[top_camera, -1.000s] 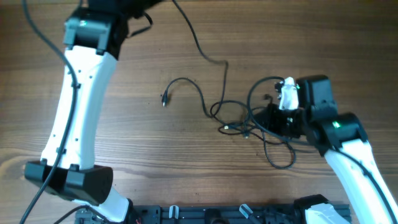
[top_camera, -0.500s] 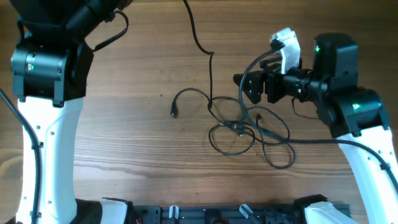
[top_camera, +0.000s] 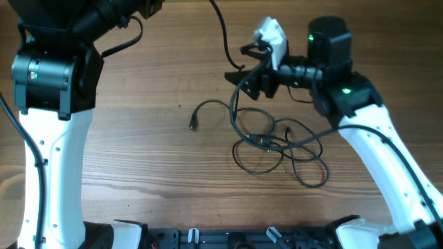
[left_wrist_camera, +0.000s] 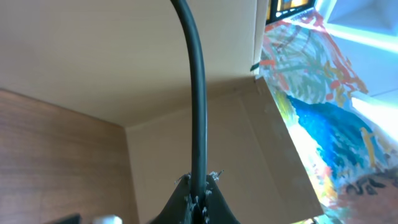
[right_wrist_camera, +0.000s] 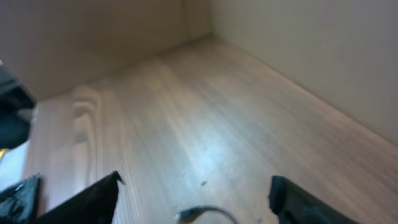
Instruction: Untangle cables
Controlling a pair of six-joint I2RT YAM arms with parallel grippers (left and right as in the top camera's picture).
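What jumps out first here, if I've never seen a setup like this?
A knot of thin black cables sprawls right of centre on the wooden table. One strand stretches to the far edge, where the left gripper pinches it shut. The right gripper hovers open over the knot's far side.

Robot lab workstation, boxed in.
White robot arms (top_camera: 59,166) flank a wood-grain desk (top_camera: 152,159) walled by plain cardboard panels (left_wrist_camera: 93,50); a bright painting (left_wrist_camera: 317,106) shows at three o'clock beyond.

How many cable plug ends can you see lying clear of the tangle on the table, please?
1: the plug end lies on bare wood left of the tangled cables; others may be hidden among the loops.
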